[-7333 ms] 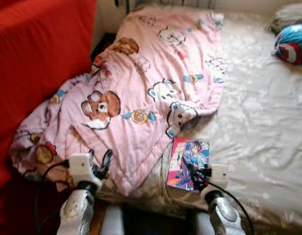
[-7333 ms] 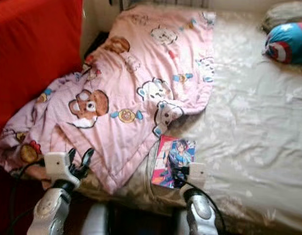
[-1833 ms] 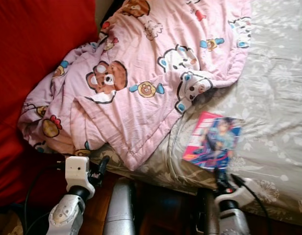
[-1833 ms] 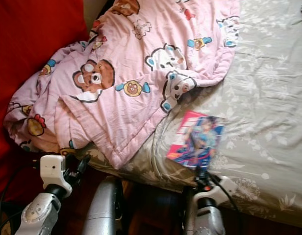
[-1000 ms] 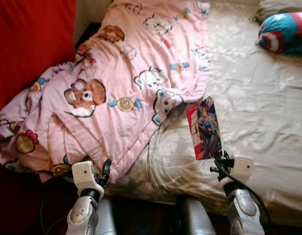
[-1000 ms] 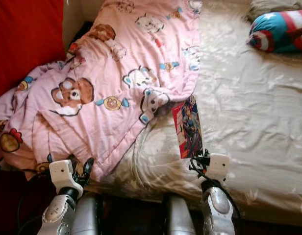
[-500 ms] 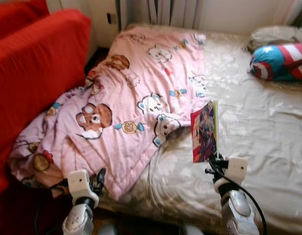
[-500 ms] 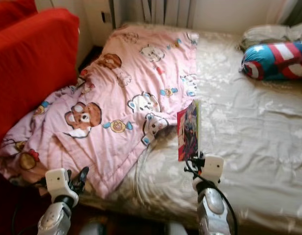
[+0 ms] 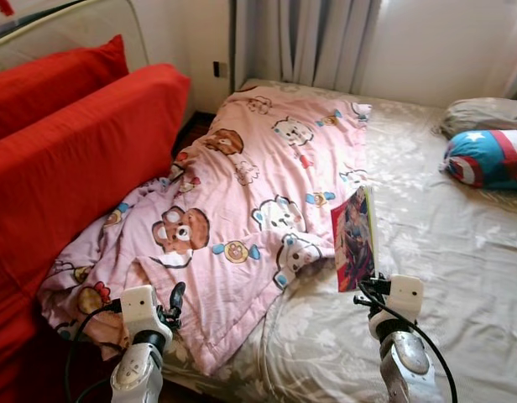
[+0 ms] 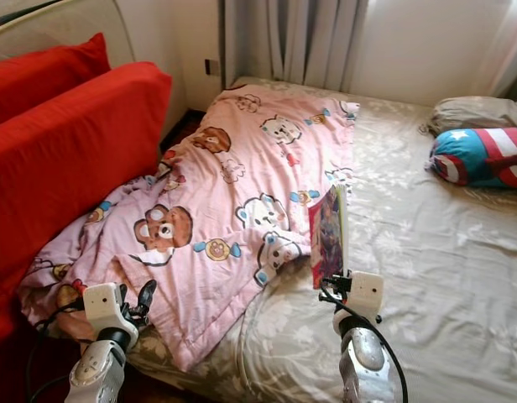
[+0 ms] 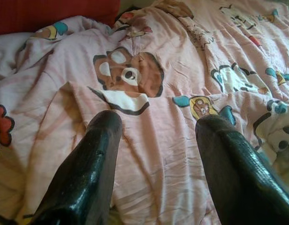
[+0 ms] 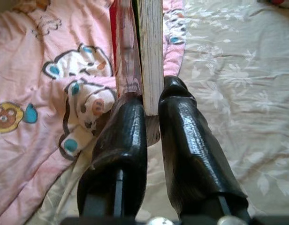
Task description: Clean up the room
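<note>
The book (image 9: 355,240) is thin, with a colourful cover that shows a drawn figure in red, blue and dark tones; it stands upright on its lower edge, above the bed (image 9: 460,252), with the cover facing the robot's left and the white page edges turned toward the robot; its lower edge is clamped between the two black fingers of the right gripper (image 12: 151,110); it is just beside the edge of the blanket (image 9: 242,210). The blanket is pink with cartoon bears and animals; it lies crumpled over the left part of the bed, and its lower corner hangs over the near side of the bed.
</note>
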Available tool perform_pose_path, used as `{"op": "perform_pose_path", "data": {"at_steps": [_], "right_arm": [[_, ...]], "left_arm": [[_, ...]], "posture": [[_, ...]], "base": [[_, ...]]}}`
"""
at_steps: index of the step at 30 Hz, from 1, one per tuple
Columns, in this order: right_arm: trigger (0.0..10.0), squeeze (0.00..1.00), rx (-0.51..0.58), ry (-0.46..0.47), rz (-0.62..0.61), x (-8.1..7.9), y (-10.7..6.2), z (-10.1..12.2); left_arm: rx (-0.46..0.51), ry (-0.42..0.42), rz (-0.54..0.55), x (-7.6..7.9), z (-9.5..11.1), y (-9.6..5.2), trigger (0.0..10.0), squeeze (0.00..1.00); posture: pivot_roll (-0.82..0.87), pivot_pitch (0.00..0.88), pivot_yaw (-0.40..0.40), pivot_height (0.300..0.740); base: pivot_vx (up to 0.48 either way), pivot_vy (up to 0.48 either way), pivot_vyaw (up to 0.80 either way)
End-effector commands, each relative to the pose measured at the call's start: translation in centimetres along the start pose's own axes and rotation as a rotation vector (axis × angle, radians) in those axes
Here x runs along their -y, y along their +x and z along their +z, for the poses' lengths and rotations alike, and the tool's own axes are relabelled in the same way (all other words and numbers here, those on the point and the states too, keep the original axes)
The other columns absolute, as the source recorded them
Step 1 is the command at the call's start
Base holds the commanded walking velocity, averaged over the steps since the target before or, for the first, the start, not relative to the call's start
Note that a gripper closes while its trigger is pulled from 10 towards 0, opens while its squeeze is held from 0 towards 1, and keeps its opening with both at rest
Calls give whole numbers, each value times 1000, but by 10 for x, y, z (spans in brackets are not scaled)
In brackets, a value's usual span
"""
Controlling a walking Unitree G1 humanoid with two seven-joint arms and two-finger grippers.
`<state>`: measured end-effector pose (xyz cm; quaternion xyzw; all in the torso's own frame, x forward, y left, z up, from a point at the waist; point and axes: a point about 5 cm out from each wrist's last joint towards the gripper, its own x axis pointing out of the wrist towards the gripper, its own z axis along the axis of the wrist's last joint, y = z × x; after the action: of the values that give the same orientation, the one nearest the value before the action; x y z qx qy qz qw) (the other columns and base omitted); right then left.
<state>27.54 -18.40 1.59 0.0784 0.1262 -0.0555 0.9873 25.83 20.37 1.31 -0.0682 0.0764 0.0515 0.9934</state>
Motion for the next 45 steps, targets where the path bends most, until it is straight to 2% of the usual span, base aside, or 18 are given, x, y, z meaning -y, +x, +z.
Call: {"op": "perform_pose_path", "data": {"at_steps": [1, 7, 10, 18, 31, 45], "right_arm": [[10000, 0, 22, -4, -12, 5, 1, 5], [10000, 0, 31, -6, -5, 1, 0, 4], [10000, 0, 21, -48, 0, -1, 1, 3], [10000, 0, 26, -38, 0, -7, 5, 5], [10000, 0, 33, -19, -11, -8, 1, 2], [10000, 0, 45, -9, 1, -11, 0, 2]], "left_arm": [[-13, 27, -15, 2, -5, -3, 10000, 0], [-6, 24, -5, 1, -6, -6, 10000, 0], [10, 36, -8, 2, -5, -6, 10000, 0], [27, 42, -26, 5, -2, -5, 10000, 0], [34, 52, -25, 2, 0, -7, 10000, 0], [35, 53, -33, 3, 0, -7, 10000, 0]], "posture": [[-24, 75, -73, 740], [-23, 102, -72, 740], [-24, 109, -71, 740], [-17, 120, -67, 740], [-11, 132, -62, 740], [-9, 135, -54, 740]], "base": [[0, 0, -706], [0, 0, -613], [0, -186, 0], [0, -332, 0], [0, -336, -691], [0, -332, 0]]}}
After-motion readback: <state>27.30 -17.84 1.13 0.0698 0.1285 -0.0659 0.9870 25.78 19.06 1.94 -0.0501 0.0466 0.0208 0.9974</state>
